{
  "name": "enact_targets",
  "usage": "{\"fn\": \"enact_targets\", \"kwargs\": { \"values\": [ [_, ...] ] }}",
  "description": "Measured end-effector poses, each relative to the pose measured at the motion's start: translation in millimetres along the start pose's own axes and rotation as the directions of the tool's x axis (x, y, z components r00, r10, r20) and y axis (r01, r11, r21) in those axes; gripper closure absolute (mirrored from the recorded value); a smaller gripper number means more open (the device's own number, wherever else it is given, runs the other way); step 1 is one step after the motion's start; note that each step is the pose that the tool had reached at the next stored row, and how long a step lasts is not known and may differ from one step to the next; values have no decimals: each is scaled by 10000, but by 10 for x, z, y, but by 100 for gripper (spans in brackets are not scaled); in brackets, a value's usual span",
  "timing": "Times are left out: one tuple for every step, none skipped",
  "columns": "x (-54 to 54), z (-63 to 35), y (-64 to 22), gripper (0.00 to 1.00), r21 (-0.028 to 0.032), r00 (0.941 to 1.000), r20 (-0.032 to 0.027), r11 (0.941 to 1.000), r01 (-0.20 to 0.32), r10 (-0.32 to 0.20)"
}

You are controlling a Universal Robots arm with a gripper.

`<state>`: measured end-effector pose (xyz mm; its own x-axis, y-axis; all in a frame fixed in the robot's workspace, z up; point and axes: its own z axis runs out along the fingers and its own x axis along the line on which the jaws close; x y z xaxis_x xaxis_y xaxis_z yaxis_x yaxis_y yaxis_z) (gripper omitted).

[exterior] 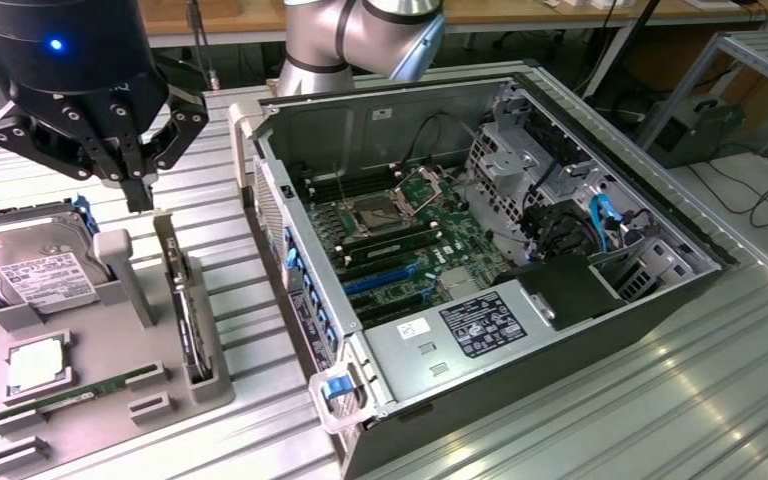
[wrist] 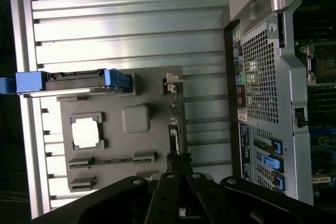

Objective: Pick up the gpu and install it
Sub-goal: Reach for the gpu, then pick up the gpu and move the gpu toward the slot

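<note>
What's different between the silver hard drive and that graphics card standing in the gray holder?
The hard drive turns a broad silver face with a white label toward the exterior view; the gpu shows it a thin dark edge. The hard drive carries blue end pieces; the gpu has none visible. They stand crosswise to each other, the gpu nearer the computer case. Both stand on edge in the gray holder, neither gripped.

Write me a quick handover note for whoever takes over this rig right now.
Gripper: shut, empty, over the gray holder, close to the gpu's end.
gpu: upright on edge in the holder's slot, not gripped.
Computer case: open beside the holder, blue card slots look empty.
Done: nothing yet. Left: pick up the gpu and install it.
</note>
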<state>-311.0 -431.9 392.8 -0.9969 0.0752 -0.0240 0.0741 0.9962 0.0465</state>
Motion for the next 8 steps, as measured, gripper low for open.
{"fn": "enact_targets", "kwargs": {
  "values": [
    [0, 0, 0, 89, 0, 10000, -1, 10000, 0, 0],
    [0, 0, 0, 89, 0, 10000, -1, 10000, 0, 0],
    [0, 0, 0, 89, 0, 10000, -1, 10000, 0, 0],
    [1, 0, 0, 89, 0, 10000, -1, 10000, 0, 0],
    [1, 0, 0, 89, 0, 10000, 0, 10000, 0, 0],
    [1, 0, 0, 89, 0, 10000, 0, 10000, 0, 0],
    [1, 0, 0, 89, 0, 10000, 0, 10000, 0, 0],
    [1, 0, 0, 89, 0, 10000, 0, 10000, 0, 0]
  ]
}}
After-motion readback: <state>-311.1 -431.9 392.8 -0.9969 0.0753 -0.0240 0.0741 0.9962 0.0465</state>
